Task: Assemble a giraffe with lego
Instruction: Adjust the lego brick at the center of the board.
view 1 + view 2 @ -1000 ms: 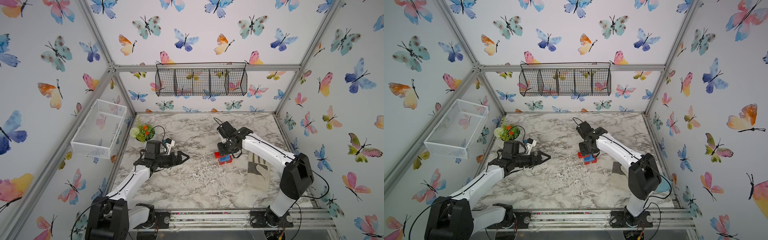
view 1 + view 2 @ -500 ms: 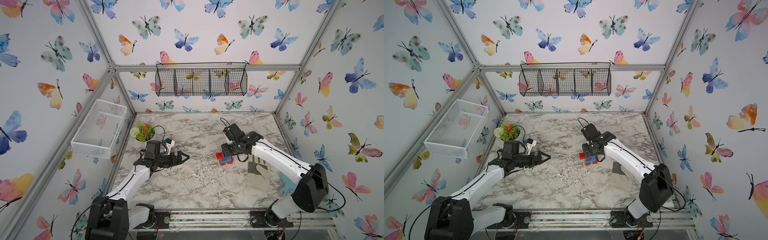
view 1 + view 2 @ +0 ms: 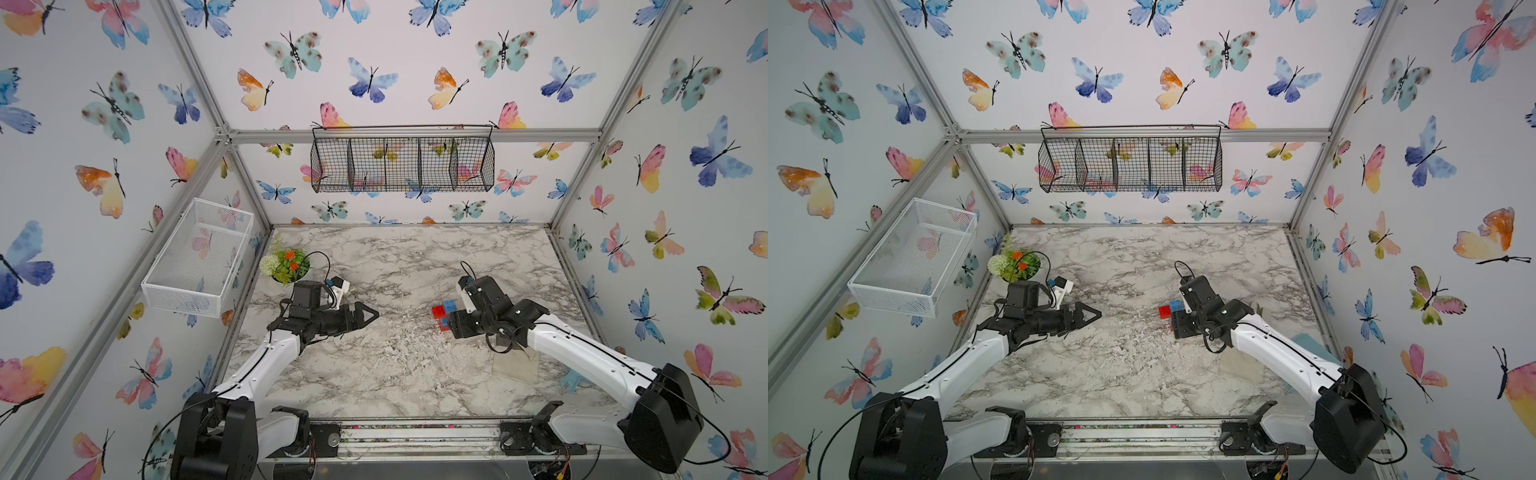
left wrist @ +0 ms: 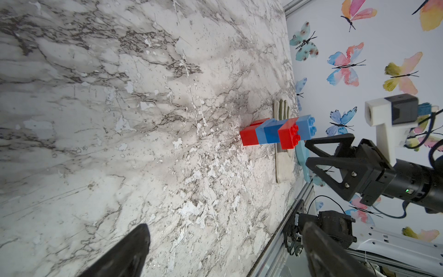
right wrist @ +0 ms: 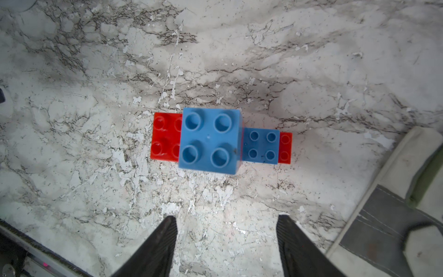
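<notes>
Now poised over the giraffe (image 5: 217, 140) at centre frame in the right wrist view: right gripper (image 5: 225, 242) spread, clear of the bricks, pinching nothing. Standing on the marble bench (image 3: 374, 374), right of centre in both top views. Left gripper (image 3: 365, 313) reaching level from mid-left, spread and empty.

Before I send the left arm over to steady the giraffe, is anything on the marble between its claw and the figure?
Nothing visible: only bare marble table lies between the left claw and the giraffe. The open right claw hangs above the figure, not in that path.
</notes>
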`<state>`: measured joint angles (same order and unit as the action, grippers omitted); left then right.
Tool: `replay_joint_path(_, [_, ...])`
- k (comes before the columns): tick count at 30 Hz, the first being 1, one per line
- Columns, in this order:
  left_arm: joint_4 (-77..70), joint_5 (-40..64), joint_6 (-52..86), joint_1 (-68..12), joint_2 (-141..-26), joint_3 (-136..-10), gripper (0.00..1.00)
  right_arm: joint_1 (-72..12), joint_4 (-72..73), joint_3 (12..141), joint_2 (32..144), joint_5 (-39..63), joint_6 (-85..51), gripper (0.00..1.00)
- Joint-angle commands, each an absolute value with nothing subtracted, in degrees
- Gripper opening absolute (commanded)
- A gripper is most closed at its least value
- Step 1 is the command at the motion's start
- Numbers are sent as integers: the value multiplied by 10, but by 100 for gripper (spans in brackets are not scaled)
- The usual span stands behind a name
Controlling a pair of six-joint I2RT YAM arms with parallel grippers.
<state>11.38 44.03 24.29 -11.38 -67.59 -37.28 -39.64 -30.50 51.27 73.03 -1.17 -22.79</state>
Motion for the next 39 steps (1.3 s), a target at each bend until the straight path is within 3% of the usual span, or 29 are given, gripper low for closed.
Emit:
replay_joint_path(1, [112,454,240,-117,-679,-374,98,-409,-232,484,722,-18,-221,70])
replay_joint_path(17, [115,449,239,-118,-682,-374,98,-427,41,312,694,-72,-184,66])
replay_joint_path(39, [116,447,237,-118,-687,-376,98,-431,179,273,753,-97,-162,59])
